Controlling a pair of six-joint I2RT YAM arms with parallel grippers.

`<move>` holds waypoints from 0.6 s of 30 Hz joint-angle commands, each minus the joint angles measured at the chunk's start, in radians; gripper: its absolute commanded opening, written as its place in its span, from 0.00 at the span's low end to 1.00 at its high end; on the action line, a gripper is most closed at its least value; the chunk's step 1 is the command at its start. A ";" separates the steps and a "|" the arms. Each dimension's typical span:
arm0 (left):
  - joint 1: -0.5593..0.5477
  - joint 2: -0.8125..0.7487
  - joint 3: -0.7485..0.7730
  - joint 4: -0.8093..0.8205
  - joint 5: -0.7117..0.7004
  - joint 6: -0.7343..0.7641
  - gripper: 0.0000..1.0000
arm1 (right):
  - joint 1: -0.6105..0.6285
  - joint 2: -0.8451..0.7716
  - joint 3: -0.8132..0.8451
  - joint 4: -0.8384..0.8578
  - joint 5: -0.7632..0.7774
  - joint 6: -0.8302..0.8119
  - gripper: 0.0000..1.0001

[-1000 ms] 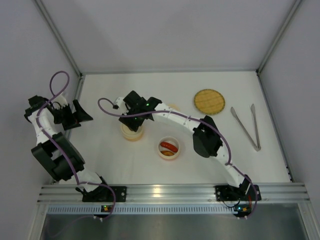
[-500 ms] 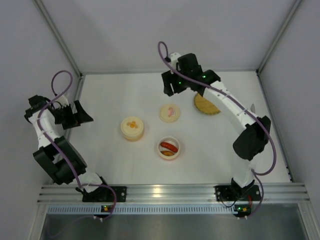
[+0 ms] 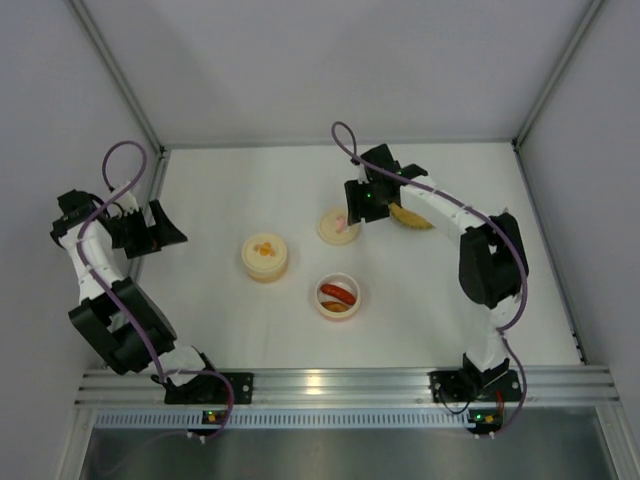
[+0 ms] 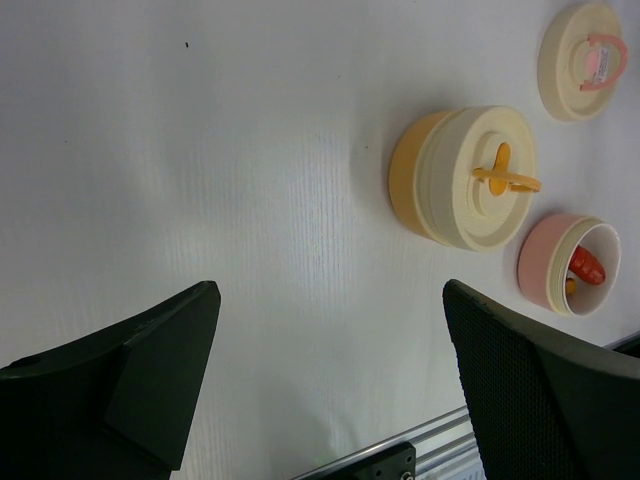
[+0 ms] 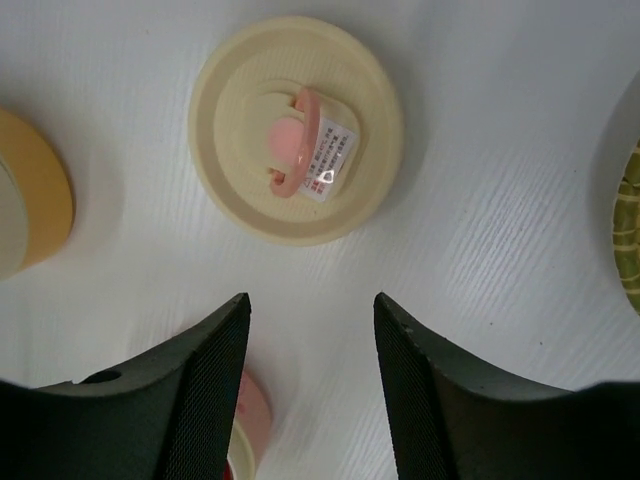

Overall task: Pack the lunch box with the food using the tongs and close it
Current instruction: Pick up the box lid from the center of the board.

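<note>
The food I can see is red-orange sausage pieces (image 3: 338, 293) in an open pink lunch box tub (image 3: 322, 305), also in the left wrist view (image 4: 545, 268). Its cream lid with a pink handle (image 3: 338, 226) lies flat on the table behind it. My right gripper (image 3: 358, 212) hovers just above and right of that lid (image 5: 296, 128), open, with nothing between its fingers (image 5: 215, 370). A second tub (image 3: 265, 256) stands closed under a cream lid with an orange handle (image 4: 478, 178). My left gripper (image 3: 160, 228) is open at the far left. The tongs are hidden under the right arm.
The round woven plate (image 3: 412, 217) lies at the back right, partly under the right arm, and its rim shows at the right edge of the right wrist view (image 5: 630, 225). Grey walls close the table on three sides. A metal rail (image 3: 330, 382) runs along the near edge.
My right arm left the orange-handled tub, swung up toward the back right, then came down beside the pink-handled lid. The left arm has not moved.
</note>
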 commanded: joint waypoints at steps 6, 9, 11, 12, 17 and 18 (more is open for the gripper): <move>-0.004 -0.052 -0.011 0.029 -0.016 -0.006 0.98 | -0.009 0.089 0.038 0.172 -0.099 0.077 0.48; -0.004 -0.045 -0.012 0.035 -0.013 -0.010 0.98 | -0.004 0.117 0.052 0.189 -0.109 0.080 0.47; -0.004 -0.042 -0.011 0.041 -0.022 -0.012 0.98 | -0.001 0.136 0.062 0.192 -0.109 0.082 0.46; -0.004 -0.039 -0.011 0.041 -0.027 -0.013 0.98 | 0.000 0.146 0.075 0.192 -0.107 0.085 0.46; -0.006 -0.039 -0.009 0.041 -0.037 -0.010 0.98 | 0.008 0.199 0.115 0.198 -0.115 0.094 0.43; -0.006 -0.037 -0.009 0.042 -0.040 -0.010 0.98 | 0.011 0.206 0.119 0.201 -0.118 0.094 0.42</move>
